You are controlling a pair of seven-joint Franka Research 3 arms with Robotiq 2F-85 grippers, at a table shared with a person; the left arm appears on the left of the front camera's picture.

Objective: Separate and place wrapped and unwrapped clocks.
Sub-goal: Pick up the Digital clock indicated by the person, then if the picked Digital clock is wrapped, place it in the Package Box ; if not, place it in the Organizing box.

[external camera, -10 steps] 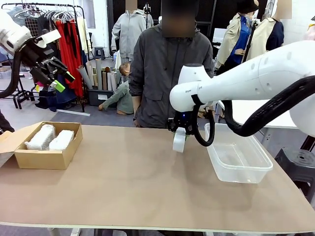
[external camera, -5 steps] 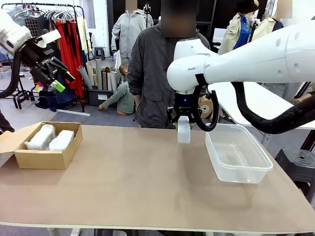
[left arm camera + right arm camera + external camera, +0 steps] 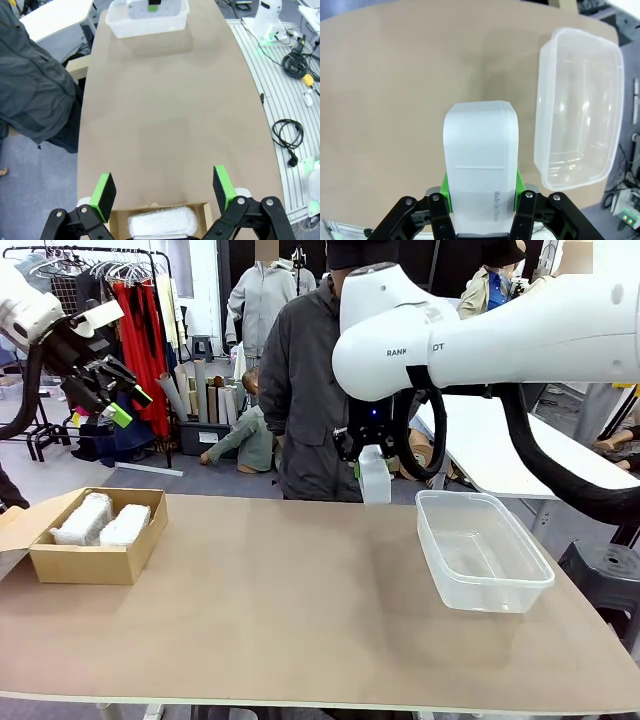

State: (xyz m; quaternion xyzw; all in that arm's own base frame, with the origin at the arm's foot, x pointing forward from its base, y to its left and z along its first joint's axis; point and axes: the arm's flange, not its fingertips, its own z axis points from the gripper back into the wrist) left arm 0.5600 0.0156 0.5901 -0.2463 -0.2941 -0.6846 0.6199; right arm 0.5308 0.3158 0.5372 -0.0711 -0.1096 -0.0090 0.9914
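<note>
My right gripper (image 3: 373, 468) is shut on the bare, smooth white clock (image 3: 374, 478) and holds it upright in the air, above the table just left of the clear plastic tub (image 3: 482, 550). In the right wrist view the same clock (image 3: 480, 161) stands between the green pads, with the tub (image 3: 579, 105) to its right. Two plastic-wrapped clocks (image 3: 82, 519) (image 3: 125, 524) lie side by side in the brown cardboard box (image 3: 95, 562) at the table's left. My left gripper (image 3: 112, 390) hangs open high above that box; its wrist view looks down on one wrapped clock (image 3: 162, 220).
A person in a dark grey jacket (image 3: 310, 390) stands at the table's far edge, behind my right arm. The tub holds nothing. Bare brown tabletop (image 3: 290, 600) stretches between box and tub.
My right gripper has lifted the bare clock higher and turned it upright. The left arm has stayed still.
</note>
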